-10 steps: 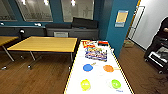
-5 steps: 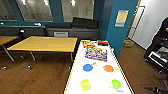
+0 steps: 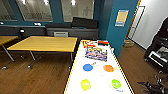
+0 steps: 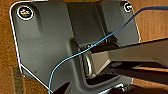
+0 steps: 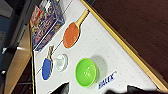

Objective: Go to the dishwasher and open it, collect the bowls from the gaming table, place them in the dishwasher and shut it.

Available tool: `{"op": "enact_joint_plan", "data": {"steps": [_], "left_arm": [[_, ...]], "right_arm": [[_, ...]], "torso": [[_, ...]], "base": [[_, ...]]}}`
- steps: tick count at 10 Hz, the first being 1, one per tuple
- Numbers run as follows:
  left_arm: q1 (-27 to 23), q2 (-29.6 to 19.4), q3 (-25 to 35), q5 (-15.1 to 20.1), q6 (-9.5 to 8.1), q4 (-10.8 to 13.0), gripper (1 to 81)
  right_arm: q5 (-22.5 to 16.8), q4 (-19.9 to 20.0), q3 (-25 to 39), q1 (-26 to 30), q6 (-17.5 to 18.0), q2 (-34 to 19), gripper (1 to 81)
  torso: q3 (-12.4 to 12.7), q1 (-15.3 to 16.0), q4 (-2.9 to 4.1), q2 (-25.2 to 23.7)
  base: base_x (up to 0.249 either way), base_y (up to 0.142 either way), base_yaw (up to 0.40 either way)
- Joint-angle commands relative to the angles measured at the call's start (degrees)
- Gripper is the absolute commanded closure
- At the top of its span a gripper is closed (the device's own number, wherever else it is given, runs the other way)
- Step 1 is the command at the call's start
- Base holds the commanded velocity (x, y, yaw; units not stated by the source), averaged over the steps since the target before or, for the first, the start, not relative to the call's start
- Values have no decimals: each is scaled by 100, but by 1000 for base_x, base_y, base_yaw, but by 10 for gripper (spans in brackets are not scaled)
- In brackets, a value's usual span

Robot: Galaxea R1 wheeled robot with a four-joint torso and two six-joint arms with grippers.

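Observation:
The gaming table [image 3: 97,82], glossy white with a yellow rim, runs away from me just ahead. At its near end stand a yellow bowl [image 3: 85,84] and a bright green bowl [image 3: 116,83], both upright. The right wrist view looks down on the green bowl [image 5: 86,72] from close by, on the white top [image 5: 107,42]. Beside it sits a white air-hockey pusher with a knob. Farther along lie a blue round thing [image 3: 87,67] and an orange one [image 3: 108,68]; the right wrist view shows them as flat paddles with handles. The dishwasher is out of view.
Colourful game boxes [image 3: 96,53] lie across the table's far half. A wooden-topped table [image 3: 45,43] stands to the left with wood floor between. A teal pillar [image 3: 120,32] and a dark bulky shape [image 3: 160,50] are on the right. The left wrist view faces wood floor.
The whole head picture is framed as before, so the camera has not moved; nothing on the table has moved.

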Motion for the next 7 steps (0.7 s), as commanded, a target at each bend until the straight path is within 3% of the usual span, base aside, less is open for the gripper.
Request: {"op": "enact_joint_plan", "data": {"steps": [1,5,7], "left_arm": [[-171,9,20,358,17,-16,10],[-198,35,-68,367,8,-7,10],[-206,53,-94,367,-1,-7,10]], "right_arm": [[-143,27,-320,669,143,44,10],[-64,45,-961,537,152,755,10],[-20,1,-1059,651,354,905,10]], "torso": [[0,0,0,0],[-2,0,0,5],[-5,0,0,7]], "base": [[0,0,0],[0,0,0],[0,0,0]]}}
